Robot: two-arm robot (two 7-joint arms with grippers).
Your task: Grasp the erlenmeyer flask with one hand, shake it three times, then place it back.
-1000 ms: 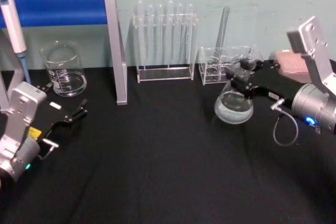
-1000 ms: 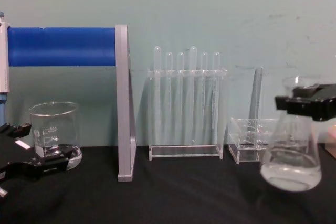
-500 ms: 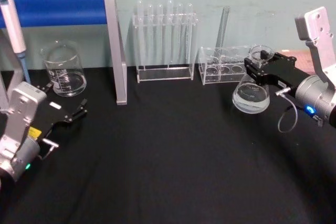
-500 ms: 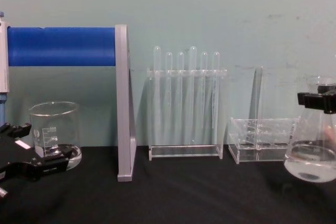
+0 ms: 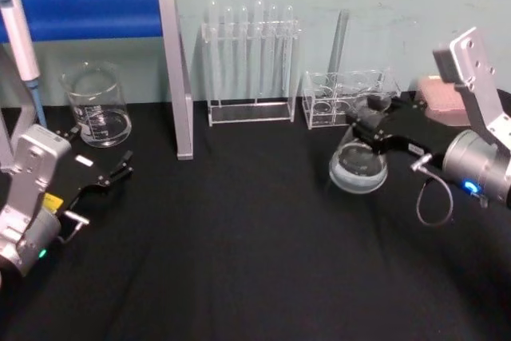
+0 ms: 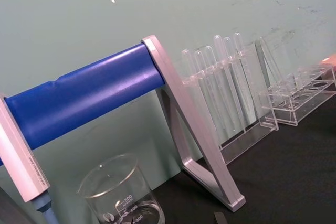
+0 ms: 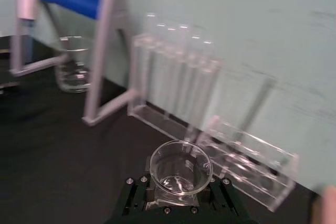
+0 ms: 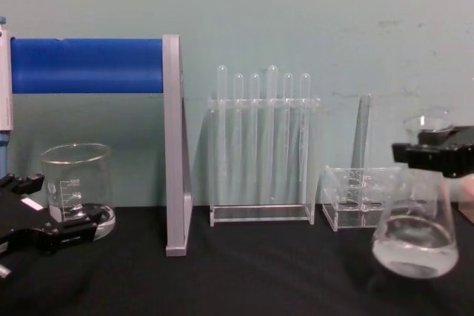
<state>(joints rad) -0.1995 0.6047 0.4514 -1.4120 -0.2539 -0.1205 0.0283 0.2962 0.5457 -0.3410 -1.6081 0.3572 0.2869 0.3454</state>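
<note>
Over the right side of the table, my right hand holds the flask. My two fingers are shut tight on its thin neck, just under the rim. I think the wide bottom hangs a little above the table. Some clear water sits in the bottom. The flask is just in front of the small rack, and the tall tubes stand further to my left.

I think I am in the middle of the shaking. To do it well, I must squeeze the neck hard, because glass is slippery. My swings should be short and go side to side, so the water swirls but does not jump out of the top. I must not bump the rack, or glass could break. To put the flask back, I should hold it straight, go down slowly, and let go only when the bottom sits flat.

My left hand rests open near the beaker, far from the flask.
</note>
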